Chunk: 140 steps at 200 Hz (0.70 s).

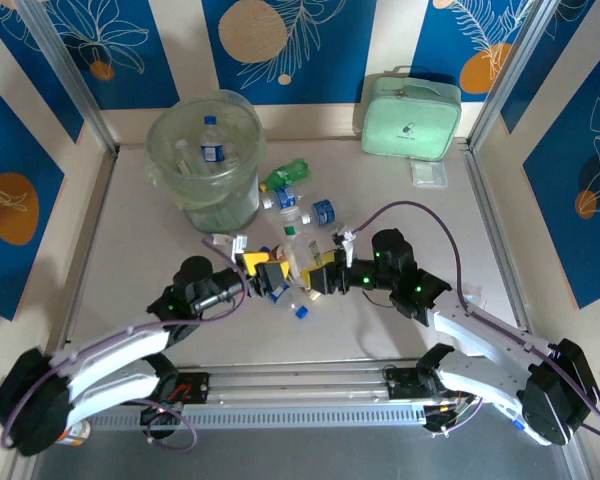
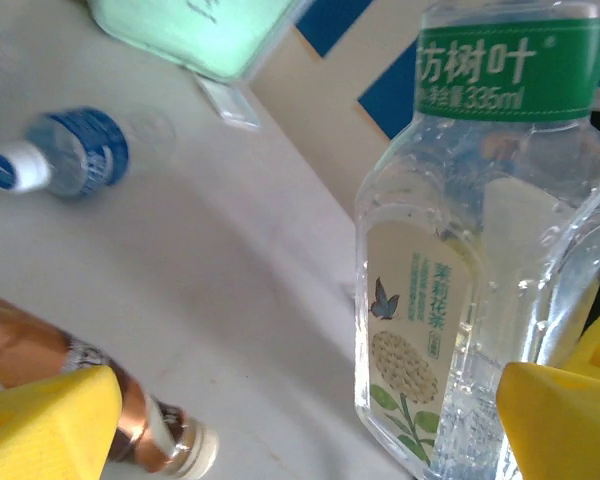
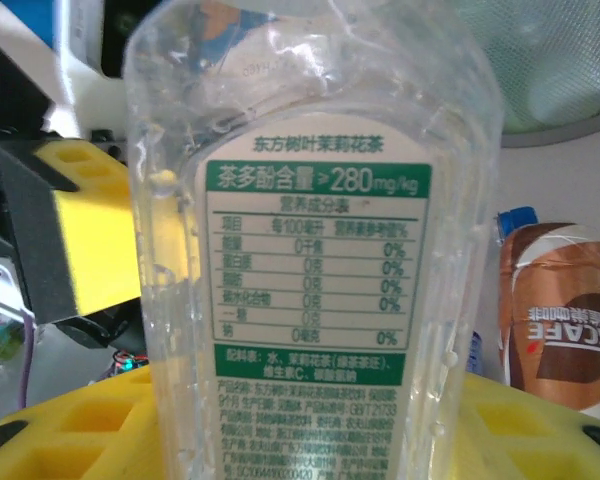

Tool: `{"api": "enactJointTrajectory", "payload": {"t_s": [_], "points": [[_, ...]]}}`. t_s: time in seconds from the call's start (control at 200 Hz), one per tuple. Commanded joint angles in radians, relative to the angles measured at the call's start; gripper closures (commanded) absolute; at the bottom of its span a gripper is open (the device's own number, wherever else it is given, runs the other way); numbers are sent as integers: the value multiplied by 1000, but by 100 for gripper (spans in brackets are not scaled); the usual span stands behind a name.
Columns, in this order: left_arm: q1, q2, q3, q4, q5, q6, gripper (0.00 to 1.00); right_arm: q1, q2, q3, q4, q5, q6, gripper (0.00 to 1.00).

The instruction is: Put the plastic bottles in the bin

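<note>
1. The tea bottle (image 3: 310, 250) is pinched between the yellow pads (image 3: 70, 440) of the right gripper (image 1: 318, 272), on the near side of the bin (image 1: 218, 210) and off to its right.
2. The left gripper (image 1: 265, 270) is spread wide, just beside that bottle and closer to the bin; nothing is held in it.
3. A blue-label bottle (image 1: 212, 142) is seen inside the bin.
4. A green bottle (image 1: 288, 174) and more loose bottles are scattered just right of the bin's base.
5. A brown coffee bottle (image 3: 560, 320) is spotted beside the held one.
</note>
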Motion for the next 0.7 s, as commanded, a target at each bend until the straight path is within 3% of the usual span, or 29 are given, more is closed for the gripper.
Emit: {"api": "enactJointTrajectory", "payload": {"t_s": [0.0,0.1,0.34,0.585,0.695], "points": [[20,154,-24,508,255,-169,3,-26,-26,-29,167,-128,71,56],[23,291,-27,780,335,-253,4,-49,-23,-48,211,-165,119,56],[22,297,-22,782,357,-191,7,-119,-48,-89,320,-242,247,56],[22,263,-7,743,340,-141,8,-128,-5,-79,407,-357,334,56],[22,283,31,782,391,-162,8,-125,22,-75,455,-397,372,56]]}}
